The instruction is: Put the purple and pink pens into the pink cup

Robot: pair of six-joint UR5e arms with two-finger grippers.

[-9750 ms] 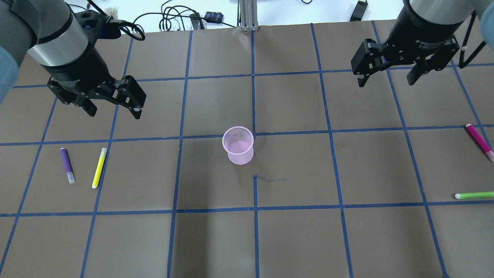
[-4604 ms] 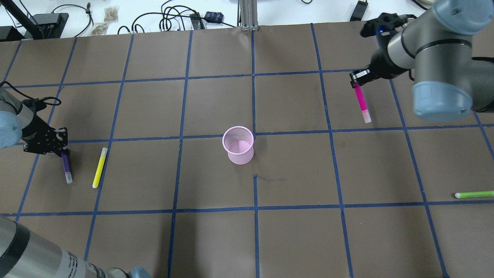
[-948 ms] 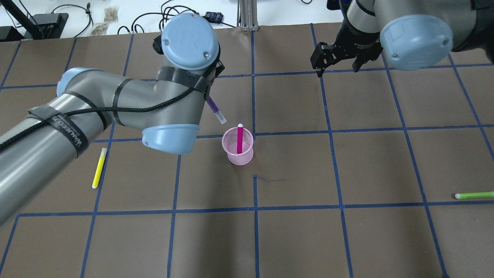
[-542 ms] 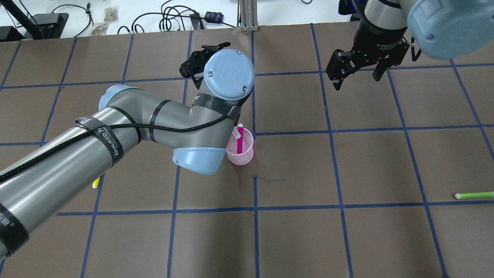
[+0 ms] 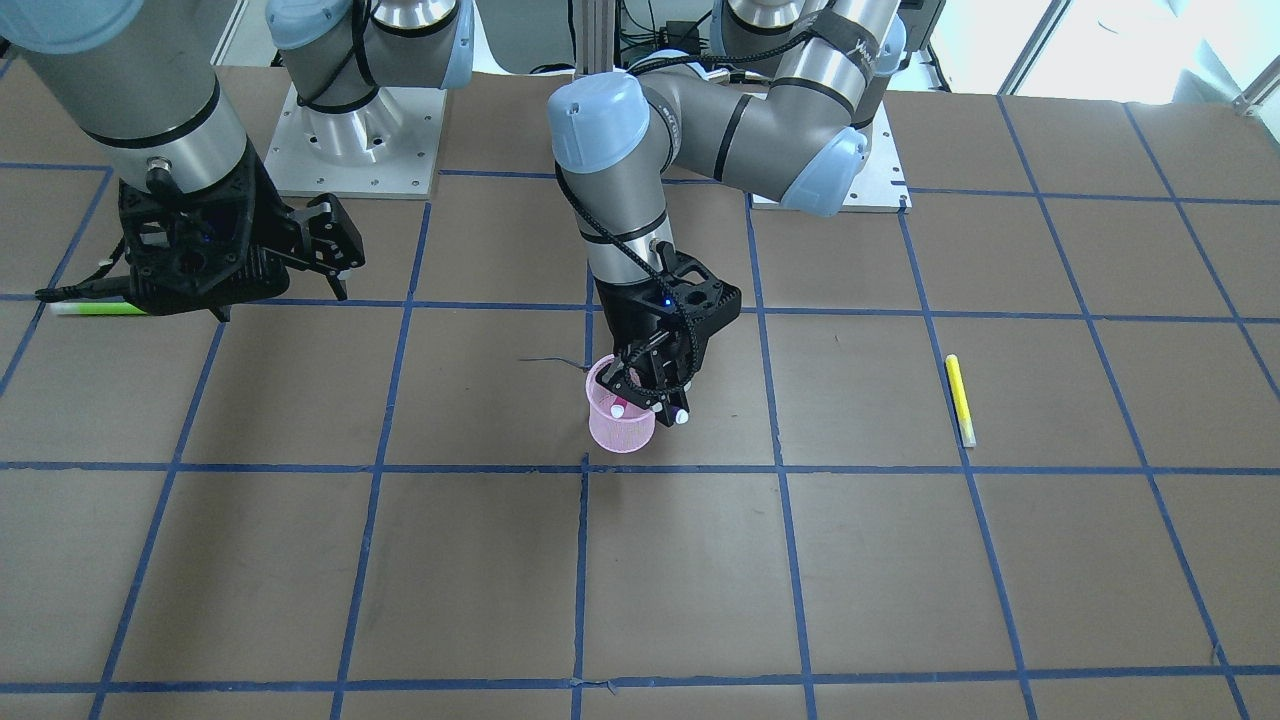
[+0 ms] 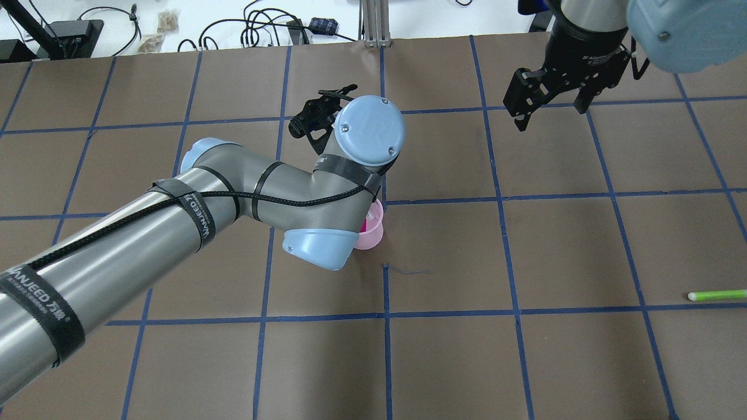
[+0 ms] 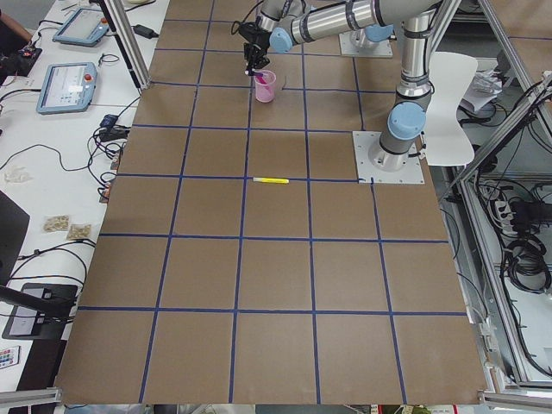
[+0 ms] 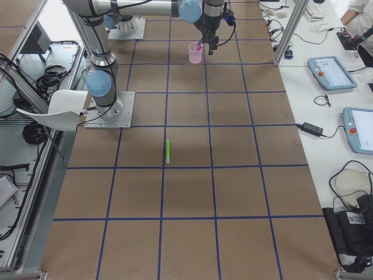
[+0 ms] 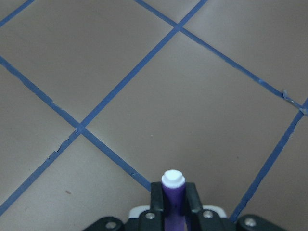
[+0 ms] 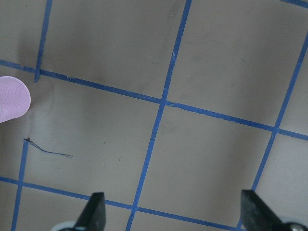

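The pink mesh cup (image 5: 622, 428) stands upright at the table's middle; in the overhead view (image 6: 375, 228) my left arm hides most of it. The pink pen (image 6: 365, 221) stands inside it. My left gripper (image 5: 652, 396) hangs right over the cup's rim. The left wrist view shows it (image 9: 173, 195) shut on the purple pen (image 9: 173, 190), white end toward the camera. I cannot tell how deep the pen's lower end sits in the cup. My right gripper (image 6: 550, 109) is open and empty, far off at the back right, above the table.
A yellow pen (image 5: 960, 400) lies on the table on my left side; in the overhead view my arm hides it. A green pen (image 6: 718, 295) lies near the right edge. Blue tape lines cross the brown table (image 6: 443, 361).
My left arm has carried the purple pen to the right and down onto the cup. My right gripper, open, has drifted a little further to the right.
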